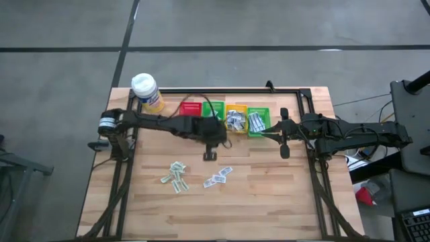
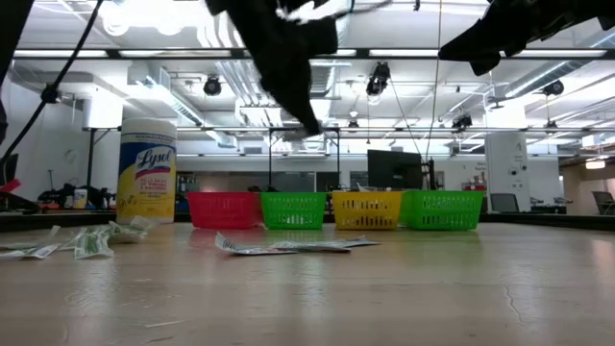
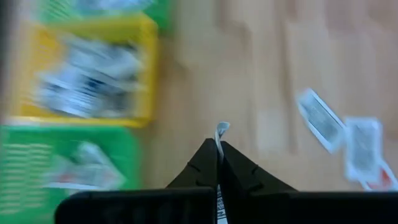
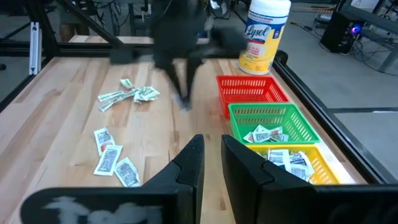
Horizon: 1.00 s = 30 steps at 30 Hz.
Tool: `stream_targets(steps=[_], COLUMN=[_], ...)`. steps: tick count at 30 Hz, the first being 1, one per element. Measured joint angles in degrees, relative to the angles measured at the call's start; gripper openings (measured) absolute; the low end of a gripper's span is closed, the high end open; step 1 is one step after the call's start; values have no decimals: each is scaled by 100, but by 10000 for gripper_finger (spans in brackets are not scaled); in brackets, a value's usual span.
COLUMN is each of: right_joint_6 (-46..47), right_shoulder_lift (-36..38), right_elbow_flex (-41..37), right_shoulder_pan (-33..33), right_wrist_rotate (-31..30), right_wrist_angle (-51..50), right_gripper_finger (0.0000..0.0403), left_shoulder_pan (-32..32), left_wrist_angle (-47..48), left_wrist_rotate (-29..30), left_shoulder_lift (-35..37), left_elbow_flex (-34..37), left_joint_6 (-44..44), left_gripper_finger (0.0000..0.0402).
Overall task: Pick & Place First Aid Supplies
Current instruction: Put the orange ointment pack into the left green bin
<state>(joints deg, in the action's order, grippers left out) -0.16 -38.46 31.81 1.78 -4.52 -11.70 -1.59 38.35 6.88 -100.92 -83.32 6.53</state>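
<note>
The left gripper [image 3: 218, 149], its two dark wedge-shaped fingers pressed together, pinches a thin white paper packet [image 3: 221, 130] above the pale butcher-block table [image 1: 269, 195], just in front of the row of four mesh-walled plastic baskets. From overhead, the row runs red basket [image 1: 190, 107], green basket [image 1: 213, 109], yellow basket [image 1: 235, 115], second green basket [image 1: 259, 121] along the table's 12 o'clock edge; flat packets fill the yellow basket and the second green one, and the right wrist view shows several more lying in the first green one. Loose first aid supplies lie in two clusters on the wood: a crumpled green-printed heap [image 1: 175, 176] at about 7 o'clock of the held packet and flat white sachets [image 1: 218, 177] at 6 o'clock. A cylindrical yellow wipes canister [image 1: 146, 91] with a white cap stands at the table's 11 o'clock corner. The right gripper [image 4: 210, 149] hovers at the row's 3 o'clock end, its smooth black fingers slightly parted, holding nothing.
</note>
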Motion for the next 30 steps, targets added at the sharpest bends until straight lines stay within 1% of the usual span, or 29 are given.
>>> stream_targets(steps=[6, 11, 14, 21, 25, 30], right_joint_6=[6, 8, 0, 6, 6, 8], right_shoulder_lift=[0, 0, 0, 0, 1, 0], right_elbow_flex=[0, 0, 0, 0, 0, 0], right_shoulder_pan=[0, -1, -1, -2, -1, 0], right_wrist_rotate=[1, 1, 1, 1, 1, 1], right_wrist_angle=[-2, -2, -2, -2, 0, -2], right_gripper_finger=[52, 52, 52, 52, 52, 52], left_shoulder_pan=[-402, -772, -1016, -1482, -1638, -1729], left_wrist_angle=[-15, -41, -102, -547, -1106, -1330], left_wrist_rotate=[553, 904, 1101, 1132, 1115, 1108], left_shoulder_lift=[58, 57, 54, -2, -2, -2], left_elbow_flex=[-694, -954, -954, -861, -654, -282], left_joint_6=[320, 426, 401, -87, -356, -862], left_gripper_finger=[6, 2, 2, 4, 5, 3])
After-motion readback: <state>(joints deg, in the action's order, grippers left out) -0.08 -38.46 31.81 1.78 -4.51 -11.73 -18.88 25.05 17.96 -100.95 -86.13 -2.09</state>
